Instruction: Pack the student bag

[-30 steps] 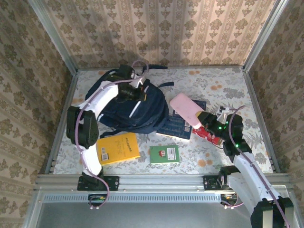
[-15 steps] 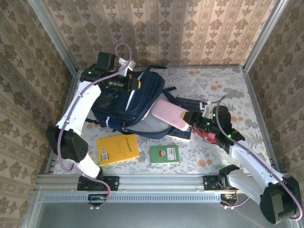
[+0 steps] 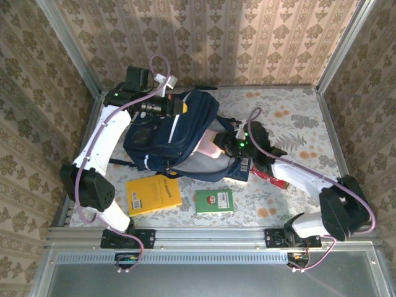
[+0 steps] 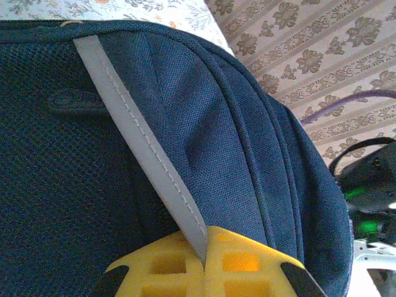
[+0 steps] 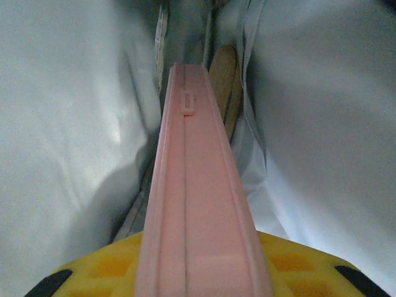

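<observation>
bag (image 3: pixel 179 139) sits centre-left of frame, your left gripper (image 4: pixel 204 263) pinching its grey stripe (image 4: pixel 142 142), right gripper (image 5: pixel 198 275) clamped on the pink case (image 5: pixel 195 185) inside the pale lining (image 5: pixel 68 124).

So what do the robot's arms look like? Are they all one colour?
No. The left arm and right arm have smooth white tubes joined by chunky black joints. A thin pinkish-purple cable loops along each. Little green lights glow near the wrists, and the finger pads are yellow with square holes, like a waffle.
</observation>
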`<state>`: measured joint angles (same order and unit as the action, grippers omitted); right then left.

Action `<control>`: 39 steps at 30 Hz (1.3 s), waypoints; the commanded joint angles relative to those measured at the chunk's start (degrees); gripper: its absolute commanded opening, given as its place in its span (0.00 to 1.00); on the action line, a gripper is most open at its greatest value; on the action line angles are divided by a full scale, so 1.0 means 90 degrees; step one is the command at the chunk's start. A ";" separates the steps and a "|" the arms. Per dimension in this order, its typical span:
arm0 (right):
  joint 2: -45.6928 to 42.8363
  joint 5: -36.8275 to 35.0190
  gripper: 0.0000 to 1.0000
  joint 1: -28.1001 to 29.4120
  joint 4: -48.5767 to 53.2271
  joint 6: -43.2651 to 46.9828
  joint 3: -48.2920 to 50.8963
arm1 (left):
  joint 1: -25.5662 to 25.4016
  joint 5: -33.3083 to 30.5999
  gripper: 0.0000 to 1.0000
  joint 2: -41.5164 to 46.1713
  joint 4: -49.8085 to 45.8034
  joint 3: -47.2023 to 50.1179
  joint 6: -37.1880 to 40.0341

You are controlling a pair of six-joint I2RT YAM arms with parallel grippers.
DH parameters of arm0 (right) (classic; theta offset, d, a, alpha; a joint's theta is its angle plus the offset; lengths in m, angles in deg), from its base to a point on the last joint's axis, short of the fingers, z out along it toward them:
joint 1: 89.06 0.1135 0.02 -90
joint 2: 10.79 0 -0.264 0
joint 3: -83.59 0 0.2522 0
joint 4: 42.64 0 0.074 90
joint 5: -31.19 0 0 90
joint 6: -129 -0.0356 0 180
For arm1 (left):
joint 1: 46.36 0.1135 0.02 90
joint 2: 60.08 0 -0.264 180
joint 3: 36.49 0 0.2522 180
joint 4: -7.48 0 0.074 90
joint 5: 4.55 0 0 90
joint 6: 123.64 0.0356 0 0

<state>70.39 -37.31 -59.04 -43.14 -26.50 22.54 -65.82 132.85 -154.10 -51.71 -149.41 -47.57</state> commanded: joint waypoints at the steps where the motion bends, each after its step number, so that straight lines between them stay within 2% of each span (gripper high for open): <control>1: 0.0611 -0.1012 0.21 0.0248 -0.0721 -0.0490 -0.0550 | -0.0024 0.0696 0.00 0.0095 0.0815 -0.0235 -0.0112; 5: 0.1489 -0.1890 0.20 0.0505 -0.1302 -0.0983 -0.1022 | -0.0044 0.0772 0.00 0.0061 0.0850 -0.0259 -0.0119; 9: 0.2544 -0.2036 0.22 0.0633 -0.0917 -0.1071 -0.2127 | -0.0046 0.0865 0.00 -0.0016 0.0868 -0.0327 -0.0131; 13: 0.3460 -0.2255 0.30 0.0782 -0.0923 -0.1087 -0.3085 | -0.0023 0.1053 0.00 -0.0201 0.0946 -0.0465 -0.0208; 15: 0.3850 -0.2283 0.37 0.0823 -0.0890 -0.1131 -0.3526 | -0.0025 0.1087 0.00 -0.0289 0.0920 -0.0566 -0.0209; 17: 0.4152 -0.2305 0.56 0.0853 -0.0784 -0.1104 -0.3906 | -0.0003 0.1127 0.00 -0.0332 0.0946 -0.0599 -0.0231; 20: 0.4280 -0.2287 0.72 0.0854 -0.0913 -0.1063 -0.4058 | 0.0079 0.1135 0.00 -0.0374 0.0985 -0.0597 -0.0268; 23: 0.4037 -0.2083 0.83 0.0782 -0.1356 -0.0995 -0.3750 | 0.0201 0.1131 0.00 -0.0384 0.1051 -0.0529 -0.0319; 26: 0.3395 -0.1949 0.96 0.0700 -0.1290 -0.0470 -0.3290 | 0.0349 0.1120 0.00 -0.0322 0.1220 -0.0329 -0.0417; 34: 0.1672 -0.1336 0.95 0.0610 -0.0850 0.1120 -0.1881 | 0.0568 0.0929 0.00 -0.0291 0.1313 -0.0154 -0.0487; 39: 0.0233 -0.1685 0.94 0.0610 0.0637 0.2502 -0.1205 | 0.0681 0.0379 0.00 -0.0224 0.1007 -0.0016 -0.0304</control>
<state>79.03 -51.89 -53.44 -44.85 -14.36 9.27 -60.95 138.01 -158.60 -44.73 -150.02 -51.63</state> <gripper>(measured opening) 0.938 0.065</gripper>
